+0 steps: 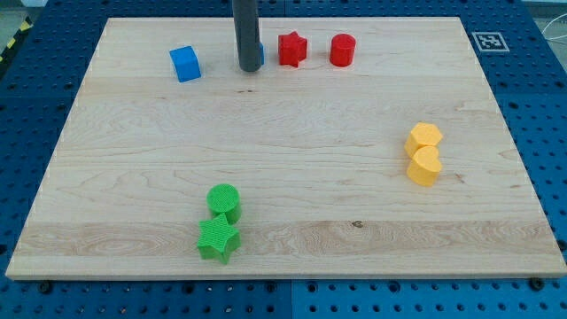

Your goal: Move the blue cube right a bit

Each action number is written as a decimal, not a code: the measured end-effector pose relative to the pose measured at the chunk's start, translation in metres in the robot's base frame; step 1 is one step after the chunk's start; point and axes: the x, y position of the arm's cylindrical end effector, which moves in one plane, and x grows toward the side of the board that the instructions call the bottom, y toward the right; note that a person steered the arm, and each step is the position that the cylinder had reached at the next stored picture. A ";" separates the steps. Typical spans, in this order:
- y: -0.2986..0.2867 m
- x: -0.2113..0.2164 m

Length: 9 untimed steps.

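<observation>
The blue cube (185, 64) sits near the view's top left on the wooden board (283, 177). My tip (247, 68) stands well to the cube's right, with a clear gap between them. A second blue block (260, 55) is mostly hidden behind the rod; only a sliver shows at its right side, so its shape cannot be made out.
A red star (292, 49) and a red cylinder (343, 50) lie right of the rod along the top. Two yellow blocks (423, 152) touch at the right. A green cylinder (224, 200) and green star (218, 238) touch near the bottom.
</observation>
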 end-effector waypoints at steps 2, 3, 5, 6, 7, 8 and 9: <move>-0.005 -0.003; -0.005 -0.003; -0.014 -0.005; -0.013 -0.001; -0.013 0.035; -0.037 0.058; -0.091 0.053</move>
